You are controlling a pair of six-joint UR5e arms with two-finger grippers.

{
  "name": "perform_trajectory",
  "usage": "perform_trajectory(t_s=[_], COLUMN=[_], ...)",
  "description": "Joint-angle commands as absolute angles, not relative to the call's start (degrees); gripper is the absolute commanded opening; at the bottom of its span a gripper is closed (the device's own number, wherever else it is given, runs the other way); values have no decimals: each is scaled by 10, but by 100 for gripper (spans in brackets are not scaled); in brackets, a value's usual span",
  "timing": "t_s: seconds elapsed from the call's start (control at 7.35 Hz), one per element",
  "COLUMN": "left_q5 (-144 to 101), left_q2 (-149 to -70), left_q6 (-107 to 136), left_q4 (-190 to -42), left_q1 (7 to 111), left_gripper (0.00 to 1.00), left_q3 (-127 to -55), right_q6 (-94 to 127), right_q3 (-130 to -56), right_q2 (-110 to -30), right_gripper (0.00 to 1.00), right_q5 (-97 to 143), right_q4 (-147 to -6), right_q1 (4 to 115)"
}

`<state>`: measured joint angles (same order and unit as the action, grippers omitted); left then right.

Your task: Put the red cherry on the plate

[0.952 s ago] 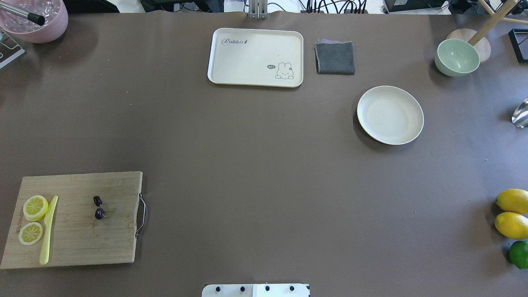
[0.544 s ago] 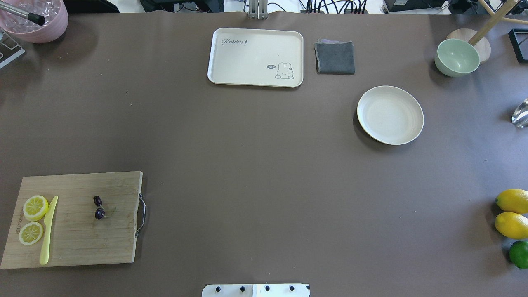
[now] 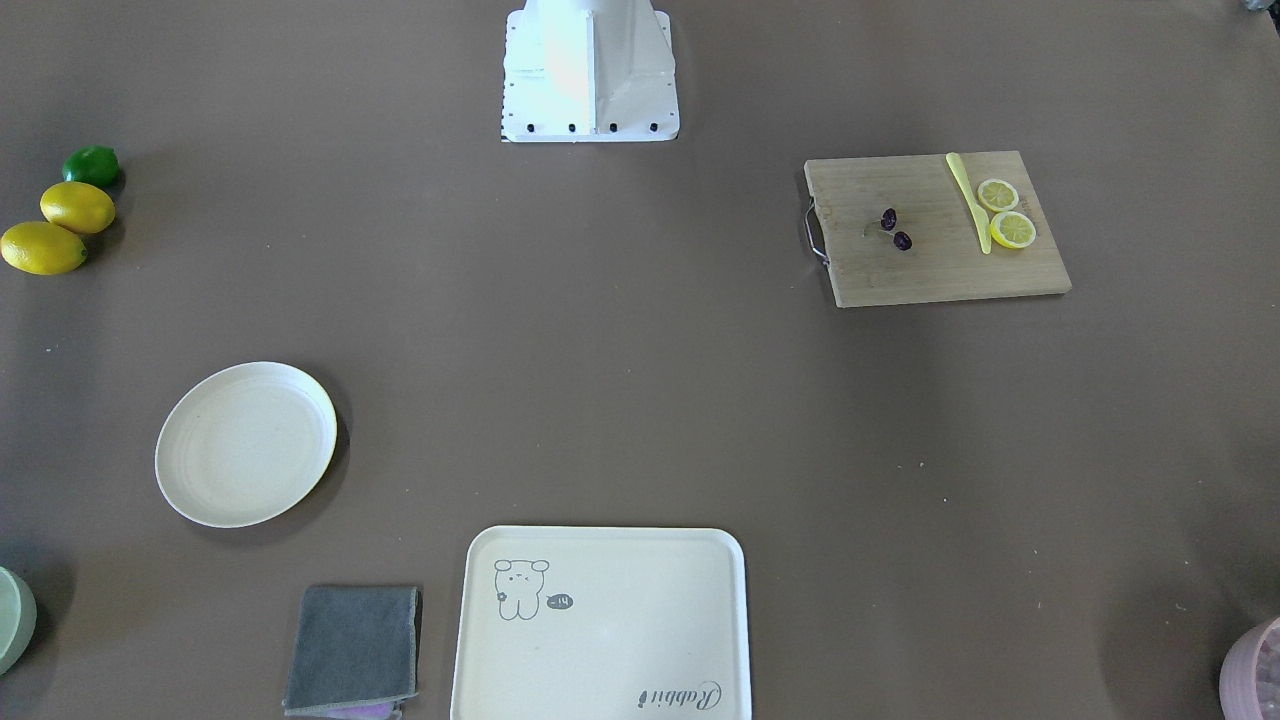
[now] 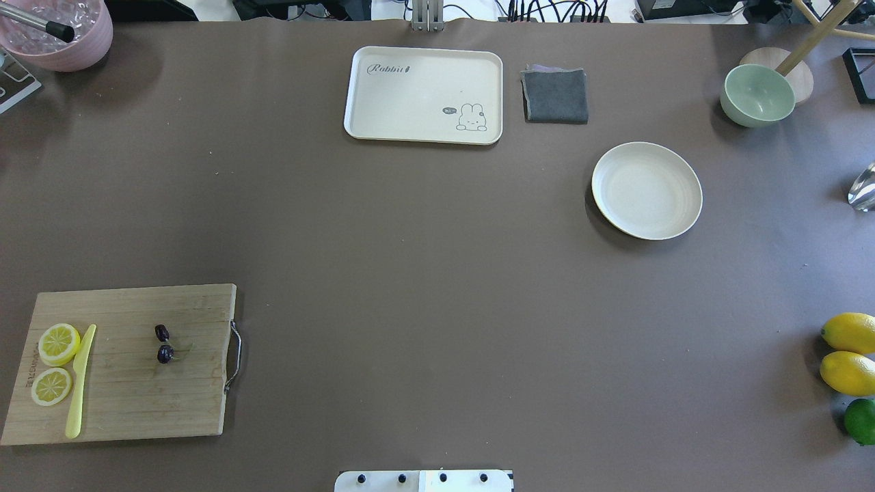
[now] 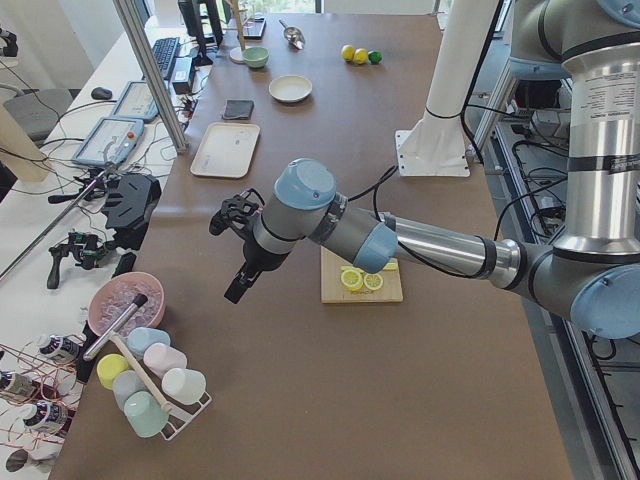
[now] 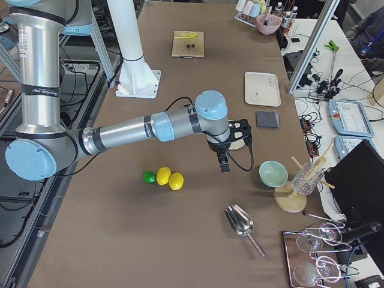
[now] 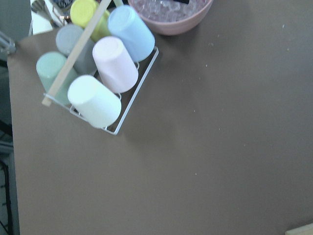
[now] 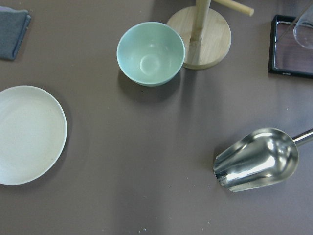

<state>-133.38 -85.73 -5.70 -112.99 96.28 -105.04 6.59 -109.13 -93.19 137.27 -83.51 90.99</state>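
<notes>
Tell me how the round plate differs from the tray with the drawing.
The plate is round; the tray is rectangular with rounded corners. The plate is plain; the tray bears a small animal drawing and the word Rabbit. The tray looks larger than the plate. Both are cream, shallow-rimmed and lie flat on the brown table.

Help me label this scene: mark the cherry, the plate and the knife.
cherry (image 4: 165,354), overhead view, on the lower fruit of the pair.
plate (image 4: 647,190), overhead view, on its bare centre.
knife (image 4: 80,381), overhead view, midway along the yellow blade.
</notes>
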Motion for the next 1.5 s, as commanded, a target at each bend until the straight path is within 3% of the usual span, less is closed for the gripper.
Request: perform_trajectory(t_s=[0.0, 0.27, 0.54, 0.68, 0.95, 1.36], left_q5=[-1353, -1347, -1352, -1353, -1353, -1353], left_q2=[-847, -855, -848, -846, -846, -846], left_q6=[-28, 68, 145, 167, 169, 168], left_q4=[-1204, -1241, -1305, -1330, -1332, -1332], left_q1=[948, 852, 829, 829, 829, 828], left_gripper=[98, 98, 98, 98, 98, 98], left_q3=[-1031, -1030, -1030, -1031, -1030, -1028], right_q6=[167, 291, 449, 517, 623, 679], right_q3=[-1079, -1067, -1047, -1003, -941, -913], right_q2=[-928, -929, -928, -928, -915, -877], right_gripper=[95, 99, 99, 97, 87, 72], right_q5=[1390, 1370, 1264, 1192, 1137, 1093], right_q4=[-742, -701, -597, -512, -416, -414], right_q1=[882, 796, 676, 616, 543, 491])
